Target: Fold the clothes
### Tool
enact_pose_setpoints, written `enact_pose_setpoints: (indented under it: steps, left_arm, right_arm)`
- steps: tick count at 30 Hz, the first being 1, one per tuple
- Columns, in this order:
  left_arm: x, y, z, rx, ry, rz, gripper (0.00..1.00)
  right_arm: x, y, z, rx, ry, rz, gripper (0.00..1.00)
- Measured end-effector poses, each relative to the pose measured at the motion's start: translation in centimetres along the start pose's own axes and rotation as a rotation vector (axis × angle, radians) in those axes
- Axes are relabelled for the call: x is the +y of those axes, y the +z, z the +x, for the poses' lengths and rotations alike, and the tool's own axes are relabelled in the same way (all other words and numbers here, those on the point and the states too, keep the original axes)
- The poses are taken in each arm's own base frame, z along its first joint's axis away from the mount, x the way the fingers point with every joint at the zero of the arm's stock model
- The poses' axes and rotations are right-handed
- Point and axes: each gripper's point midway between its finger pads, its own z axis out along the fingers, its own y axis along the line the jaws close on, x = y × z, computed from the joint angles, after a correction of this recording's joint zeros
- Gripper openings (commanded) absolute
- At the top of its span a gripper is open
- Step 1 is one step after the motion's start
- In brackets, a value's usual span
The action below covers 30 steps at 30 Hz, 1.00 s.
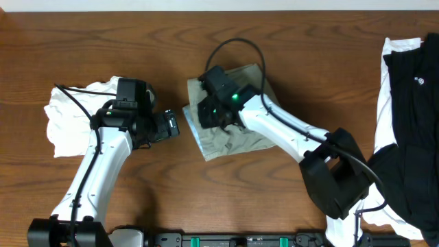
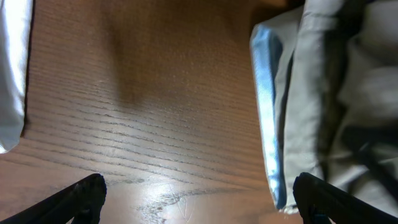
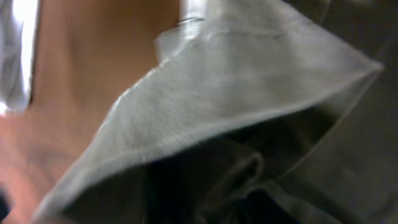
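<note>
Jaws of your left gripper [image 1: 173,125] stand wide apart with nothing between them; in the left wrist view its two dark fingertips [image 2: 84,194] sit at the bottom corners, with bare brown wooden table [image 1: 137,41] showing between. Left gripper sits just beside the left edge of the folded khaki cotton shorts [image 1: 236,140], not touching them. Shorts lie as a compact, crumpled bundle near the middle of the table, with the pale blue inner waistband [image 2: 266,99] showing along the edge that faces the left gripper. Your right gripper [image 1: 211,115] is down on the left part of the bundle. Its jaws are partly apart, though the overhead view hides them under the wrist, and the right wrist view is filled with blurred khaki cloth, one folded edge crossing it diagonally. Crumpled white garment [image 1: 68,120] lies at the table's left, partly under the left arm, well apart from the shorts. Black garment with white trim [image 1: 411,89] lies at the right edge, also well apart
</note>
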Motion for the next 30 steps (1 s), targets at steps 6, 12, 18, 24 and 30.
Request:
enact_pose_setpoints:
  steps: [6, 12, 18, 24, 30]
  left_arm:
    - [0.0, 0.0, 0.0, 0.000, 0.000, 0.000, 0.98]
    - [0.0, 0.0, -0.1, -0.004, 0.001, 0.001, 0.98]
    - [-0.6, 0.0, -0.9, -0.034, 0.007, 0.030, 0.98]
    - [-4.2, -0.7, -4.1, -0.157, 0.054, 0.204, 0.77]
    - [-6.6, -1.8, -6.5, -0.263, 0.110, 0.309, 0.62]
  right_arm:
    - [1.3, -0.2, 0.7, 0.035, -0.158, -0.082, 0.47]
    - [1.2, -5.0, -1.7, -0.027, -0.223, -0.232, 0.49]
    - [-3.1, -14.4, -4.0, -0.162, -0.151, -0.187, 0.46]
    - [-6.8, -15.3, -2.0, -0.095, -0.059, -0.067, 0.38]
    - [-7.1, -9.4, 0.7, 0.006, -0.059, -0.044, 0.38]
